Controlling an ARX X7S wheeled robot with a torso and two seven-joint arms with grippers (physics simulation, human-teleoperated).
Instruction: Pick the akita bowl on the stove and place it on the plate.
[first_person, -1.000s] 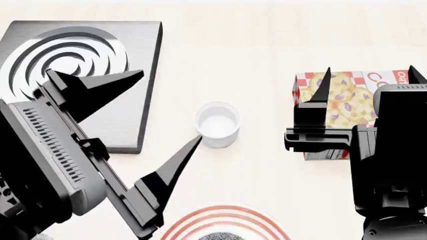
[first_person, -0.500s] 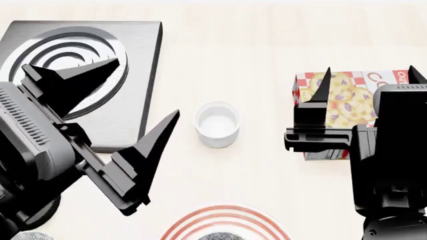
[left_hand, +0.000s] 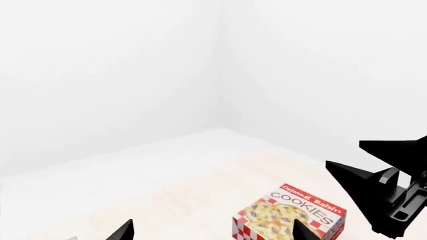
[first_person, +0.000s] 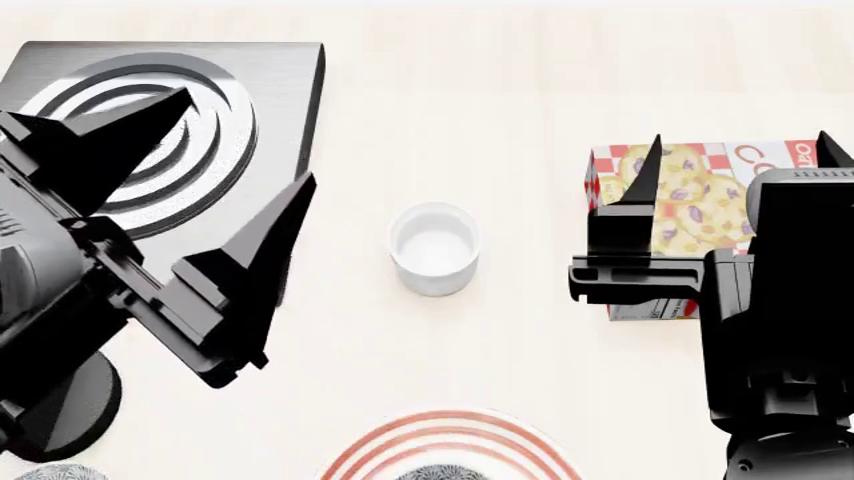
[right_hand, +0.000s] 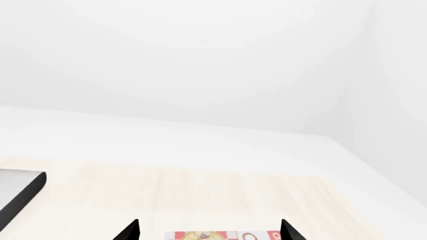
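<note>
Akita bowl (first_person: 434, 473) first: only a sliver of grey crackle shows at the bottom edge of the head view, and it sits inside the red rings of the plate (first_person: 363, 446), not on the stove (first_person: 287, 90), whose burner rings lie bare. Count the crackled pieces and you get two, because a second sliver (first_person: 47, 472) peeks in at the bottom left corner, well apart from the plate, beside a round black disc (first_person: 74, 405). One plate, one stove, and one plain white cup (first_person: 435, 247) standing alone mid-table between stove and box. One cookie box (first_person: 701, 195) lies flat on the right; in the left wrist view the box (left_hand: 287, 217) reads "COOKIES" in big letters with "Oatmeal Raisin" in red above, over a red-and-white check with pictured cookies. Two grippers, both empty! The left gripper (first_person: 244, 137) hangs over the stove's near side, jaws spread wide, nothing between them. The right gripper (first_person: 747, 140) hovers over the cookie box, jaws likewise parted, holding nothing; its wrist view shows two black fingertips (right_hand: 133, 227) with the box edge between them and the stove corner off to one side.
</note>
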